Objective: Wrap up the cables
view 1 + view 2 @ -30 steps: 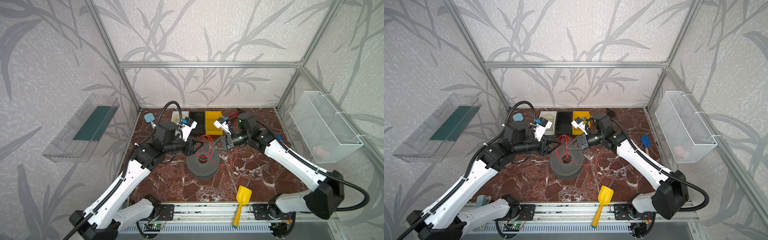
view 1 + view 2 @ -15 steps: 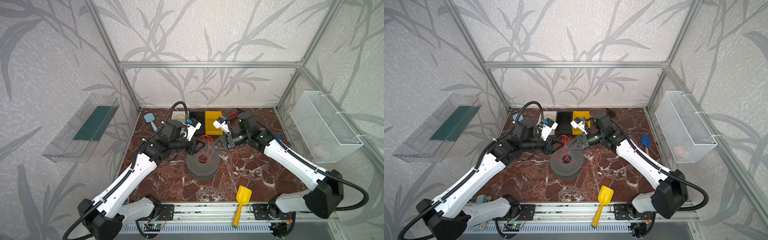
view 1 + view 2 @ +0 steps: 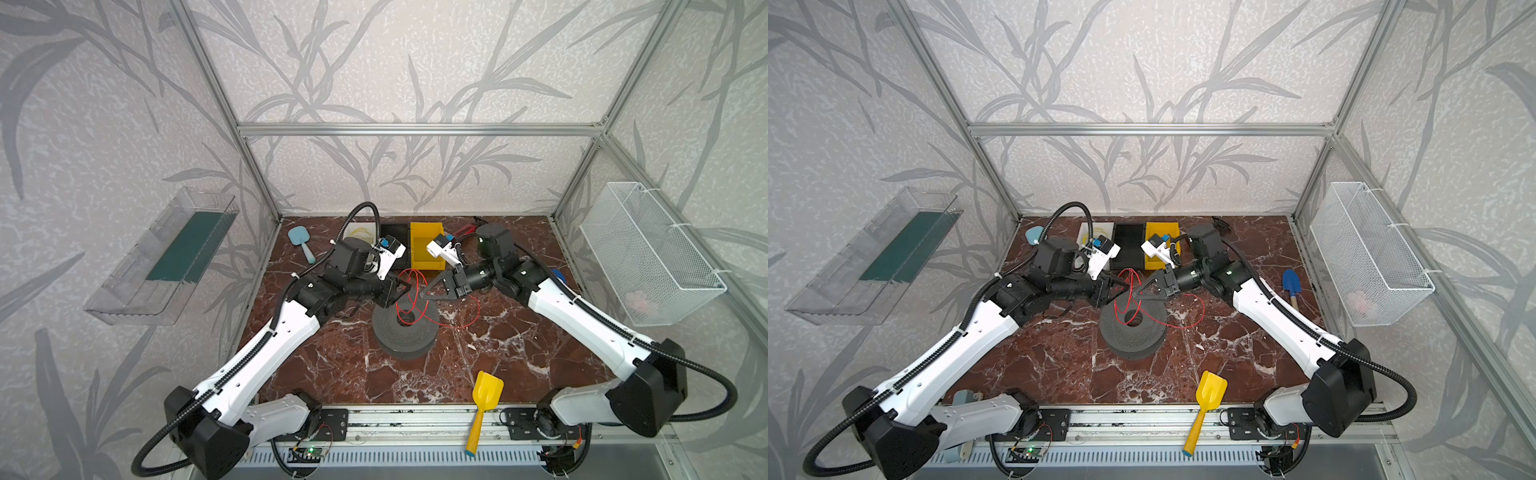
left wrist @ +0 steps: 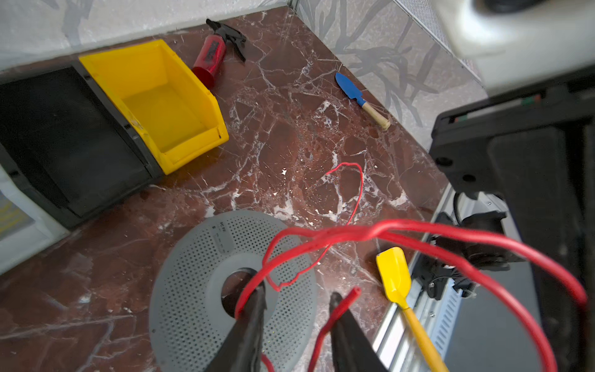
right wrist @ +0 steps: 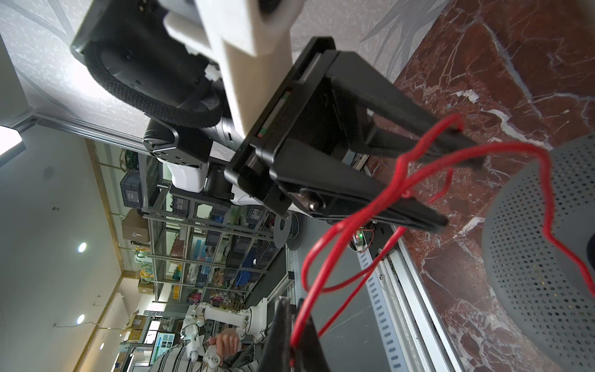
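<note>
Edging toward the right hand (image 3: pixel 422 294), the left hand (image 3: pixel 407 286) has narrowed (jaws apart, red cable (image 4: pixel 360 234) looped across them); the right hand pinches it tight above the spool (image 3: pixel 426 332), 12 o'clock rim, slack trailing toward 3 o'clock.

A robotics lab: aluminium-framed test cell (image 3: pixel 415 129), stocked storage racks (image 5: pixel 206 251) and another robot arm (image 5: pixel 225 315) beyond.

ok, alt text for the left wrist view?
Close up, the left claw stands open with loops of red cable running past its jaws, above a grey perforated spool lying flat on the marble table. Behind are a yellow bin, a black bin, a blue trowel and a yellow scoop.
</note>
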